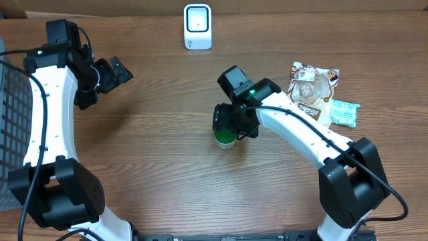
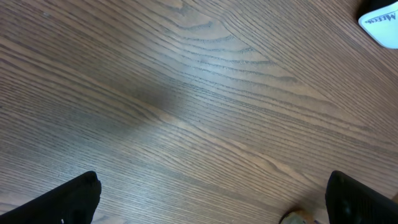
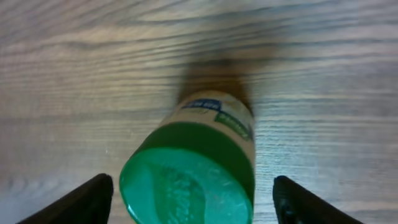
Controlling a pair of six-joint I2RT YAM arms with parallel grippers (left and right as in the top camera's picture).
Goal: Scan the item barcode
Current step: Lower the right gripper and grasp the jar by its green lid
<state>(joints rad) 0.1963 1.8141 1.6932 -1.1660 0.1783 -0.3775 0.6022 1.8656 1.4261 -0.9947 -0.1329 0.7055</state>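
On the wooden table (image 1: 167, 174), the left gripper (image 1: 115, 72) hangs spread wide and empty at upper left, while, well below the white barcode scanner (image 1: 198, 27), the right gripper (image 1: 233, 127) straddles, unclenched, the green-capped bottle (image 3: 186, 180) standing mid-table.

Bottle (image 3: 186, 168) sits between right pincer's (image 3: 191, 198) jaws, scanner (image 1: 198, 27) behind.

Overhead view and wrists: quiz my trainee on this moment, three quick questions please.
1. True or false: the right gripper has its fingers either side of the green-capped bottle.
2. Where does the white scanner stand? A) near the far edge of the table B) touching the bottle C) at the table's near edge
3. Fill in: the left gripper is ____ and empty.
Key: 1 true; 2 A; 3 open.
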